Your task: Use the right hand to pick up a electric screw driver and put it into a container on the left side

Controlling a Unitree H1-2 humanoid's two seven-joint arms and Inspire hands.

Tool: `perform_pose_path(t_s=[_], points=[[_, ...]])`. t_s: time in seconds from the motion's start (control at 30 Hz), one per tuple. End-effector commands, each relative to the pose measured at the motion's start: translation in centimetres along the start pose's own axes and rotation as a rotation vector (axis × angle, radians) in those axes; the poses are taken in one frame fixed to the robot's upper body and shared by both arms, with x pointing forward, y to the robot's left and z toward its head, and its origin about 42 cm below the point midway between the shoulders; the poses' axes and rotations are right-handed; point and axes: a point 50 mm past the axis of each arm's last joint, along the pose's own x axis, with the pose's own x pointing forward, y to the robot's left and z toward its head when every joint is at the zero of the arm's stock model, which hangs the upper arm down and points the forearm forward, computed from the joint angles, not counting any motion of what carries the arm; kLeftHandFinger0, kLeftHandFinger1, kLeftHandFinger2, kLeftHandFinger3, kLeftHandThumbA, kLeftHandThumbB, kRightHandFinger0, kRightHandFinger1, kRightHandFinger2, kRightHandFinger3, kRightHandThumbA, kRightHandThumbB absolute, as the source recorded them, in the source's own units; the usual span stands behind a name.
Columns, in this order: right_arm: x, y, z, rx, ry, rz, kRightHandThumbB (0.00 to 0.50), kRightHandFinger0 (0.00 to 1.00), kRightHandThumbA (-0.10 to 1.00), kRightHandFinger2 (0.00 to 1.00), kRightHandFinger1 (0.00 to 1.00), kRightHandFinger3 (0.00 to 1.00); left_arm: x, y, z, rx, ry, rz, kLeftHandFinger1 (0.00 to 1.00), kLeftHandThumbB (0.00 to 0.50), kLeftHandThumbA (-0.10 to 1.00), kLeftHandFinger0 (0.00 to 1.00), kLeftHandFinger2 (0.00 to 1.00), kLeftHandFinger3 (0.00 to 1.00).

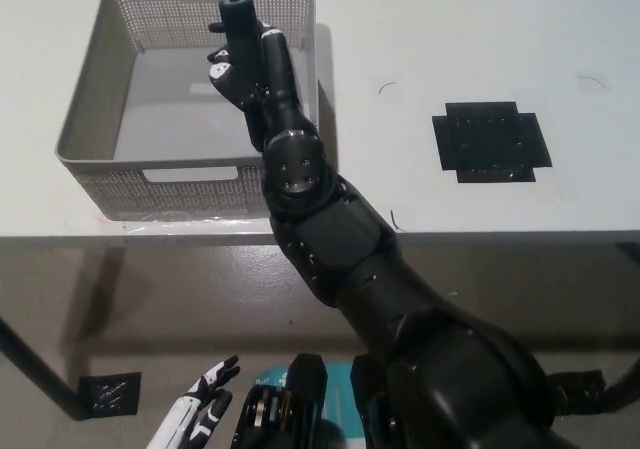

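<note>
Now the screwdriver [238, 14] is gripped in the black right hand [243, 64], fingers wrapped around its body, tip sticking out toward the far wall of the basket [88, 109]. It hangs over the basket's right side, at the desk's [480, 39] front left corner. Best to lower it well inside the walls before letting go. White left hand [205, 414] rests below the desk edge, fingers spread.

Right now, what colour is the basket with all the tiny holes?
The basket is light grey, with mesh-like perforated walls. The head view shows it best.
</note>
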Motion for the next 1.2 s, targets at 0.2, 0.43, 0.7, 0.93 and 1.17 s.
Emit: perform_pose_path(t_s=[0.2,0.43,0.7,0.93,1.17], points=[[1.1,-0.6,3.2,0.017,-0.177,0.114,0.299,0.82,0.35,0.98,0.96,1.00,0.4,0.5,0.9,0.038,-0.050,-0.028,1.00,0.183,1.00,1.00,0.90,0.92],[1.1,-0.9,2.9,0.010,-0.172,0.123,0.332,0.93,0.49,1.00,1.00,1.00,0.2,0.3,0.8,0.044,-0.057,-0.041,1.00,0.173,1.00,1.00,0.87,0.91],[1.3,-2.2,3.2,-0.009,-0.206,0.098,0.310,1.00,0.69,1.00,1.00,1.00,0.4,0.2,1.0,0.045,-0.057,-0.048,1.00,0.170,1.00,1.00,0.87,0.94],[1.0,-6.7,6.0,0.026,-0.341,0.051,0.309,1.00,0.83,1.00,1.00,1.00,0.3,0.6,0.9,0.055,-0.065,-0.055,1.00,0.205,1.00,1.00,1.00,1.00],[-0.3,-13.7,12.2,-0.001,-0.526,-0.048,0.275,1.00,0.87,1.00,1.00,1.00,0.0,0.8,0.5,0.073,-0.059,-0.055,1.00,0.231,1.00,1.00,1.00,1.00]])
